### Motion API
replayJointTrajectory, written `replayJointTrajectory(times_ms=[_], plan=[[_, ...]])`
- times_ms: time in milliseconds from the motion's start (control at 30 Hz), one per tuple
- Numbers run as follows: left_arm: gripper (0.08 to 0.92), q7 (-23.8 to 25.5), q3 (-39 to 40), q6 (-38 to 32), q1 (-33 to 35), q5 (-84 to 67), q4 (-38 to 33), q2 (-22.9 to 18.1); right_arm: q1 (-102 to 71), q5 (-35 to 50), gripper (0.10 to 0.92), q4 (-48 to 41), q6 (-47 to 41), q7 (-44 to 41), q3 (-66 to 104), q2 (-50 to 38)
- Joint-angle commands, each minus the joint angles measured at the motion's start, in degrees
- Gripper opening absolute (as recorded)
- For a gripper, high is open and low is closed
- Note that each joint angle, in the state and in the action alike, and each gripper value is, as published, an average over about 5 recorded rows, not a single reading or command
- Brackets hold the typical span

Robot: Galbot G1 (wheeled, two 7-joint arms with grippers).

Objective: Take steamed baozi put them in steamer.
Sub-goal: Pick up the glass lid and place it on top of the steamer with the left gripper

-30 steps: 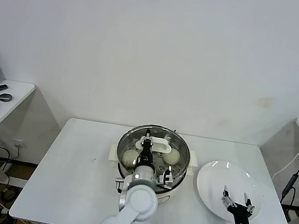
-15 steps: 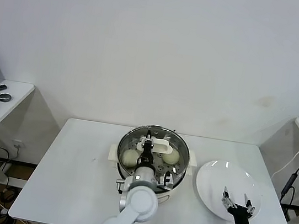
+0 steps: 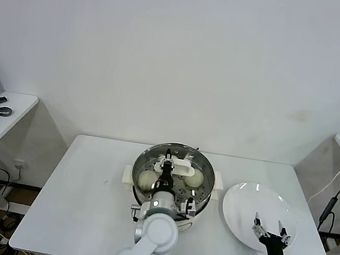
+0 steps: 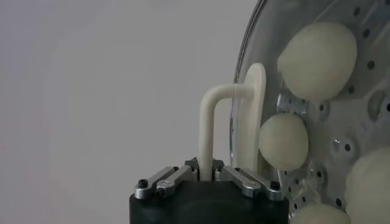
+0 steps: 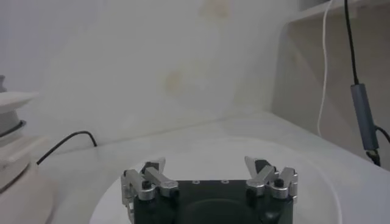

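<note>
A: Left gripper (image 4: 206,175) sits over the steamer (image 3: 173,180), fingers pinched shut on the white handle (image 4: 210,122) of the glass lid (image 4: 244,97). Lid seems to be held on or just above the pot; hard to say which.

B: Where are the buns?

A: Buns (image 4: 318,59) are inside, on the holed tray (image 4: 359,131), seen through the glass. Wrist view shows four; head view shows only two clearly.

B: So loading looks done, and the lid goes on to close up?

A: That's my reading. Grip is on the handle because the glass gives no other hold.

B: Right side?

A: Right gripper (image 3: 271,230) hangs idle over the white plate (image 3: 254,206) on the counter (image 3: 85,192), fingers spread wide, holding nothing. Plate is bare.
</note>
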Motion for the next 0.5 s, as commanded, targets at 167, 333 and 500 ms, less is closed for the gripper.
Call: replayJointTrajectory(times_ms=[167, 333, 500], plan=[[0.312, 1.0, 2.5, -0.7, 7.0, -4.6, -14.1, 2.9, 0.2, -0.1, 0.823, 0.3, -0.3, 0.1, 0.0, 0.0], [0.459, 2.5, 3.5, -0.1, 10.9, -5.3, -21.3, 4.3, 0.1, 0.1, 0.823, 0.7, -0.8, 0.1, 0.1, 0.2], [0.598, 0.2, 2.9, -0.1, 15.3, -9.0, -29.6, 5.0, -1.4, -0.3, 0.823, 2.5, -2.5, -0.3, 0.1, 0.1]])
